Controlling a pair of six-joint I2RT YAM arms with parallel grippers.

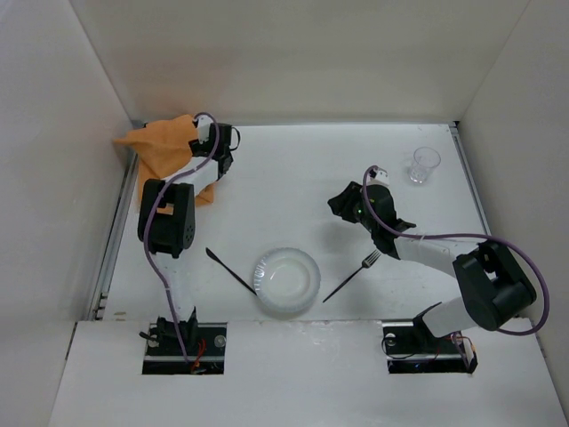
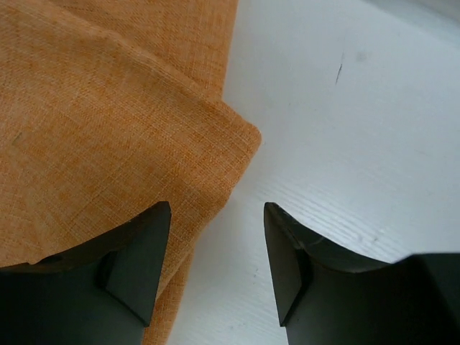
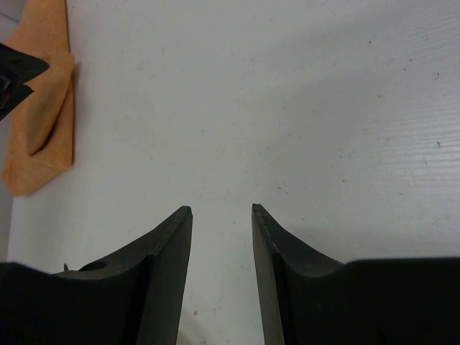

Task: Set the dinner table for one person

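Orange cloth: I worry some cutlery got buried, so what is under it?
At its edges, only the white dinner table shows beneath the orange cloth, which lies folded over itself. Anything under its middle is covered, and the left arm hides part from above.

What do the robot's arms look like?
The left arm and right arm are white tubes with chunky black joints. A purple cable loops along each. The left tool and right tool each have two black wedge-shaped fingers.

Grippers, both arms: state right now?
Left gripper: open, over the corner of the orange cloth, holding nothing.
Right gripper: open, empty, above the dinner table.
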